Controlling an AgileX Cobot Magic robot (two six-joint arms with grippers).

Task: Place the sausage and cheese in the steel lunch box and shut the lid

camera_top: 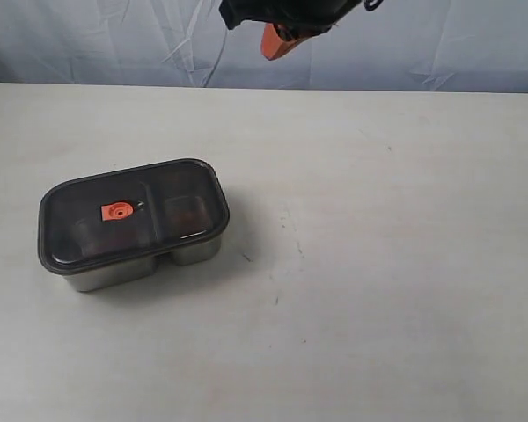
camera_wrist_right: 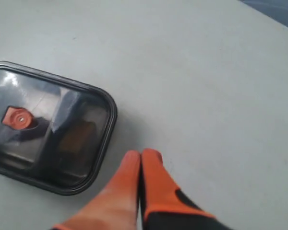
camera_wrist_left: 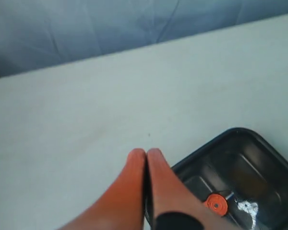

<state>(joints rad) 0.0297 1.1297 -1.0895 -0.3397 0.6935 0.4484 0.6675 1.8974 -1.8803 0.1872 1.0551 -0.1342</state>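
lid [camera_top: 150,198] on box [camera_top: 114,274], looks seated; left gripper [camera_wrist_left: 146,154], right gripper [camera_wrist_right: 140,155] both pinched together, empty; back off straight up, don't nudge

Looks like a robot lab to me. A plain pale counter [camera_top: 405,264] stands before a wrinkled blue-grey sheet [camera_top: 88,44] hung as backdrop.

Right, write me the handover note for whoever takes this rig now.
Left gripper: shut, empty, off the box.
Right gripper: shut, empty, off the box.
Steel lunch box on the table, lid on it and looking seated.
Through the lid: an orange-brown shape, likely the cheese; sausage not clear.
To do: perhaps only confirm the lid is pressed shut.
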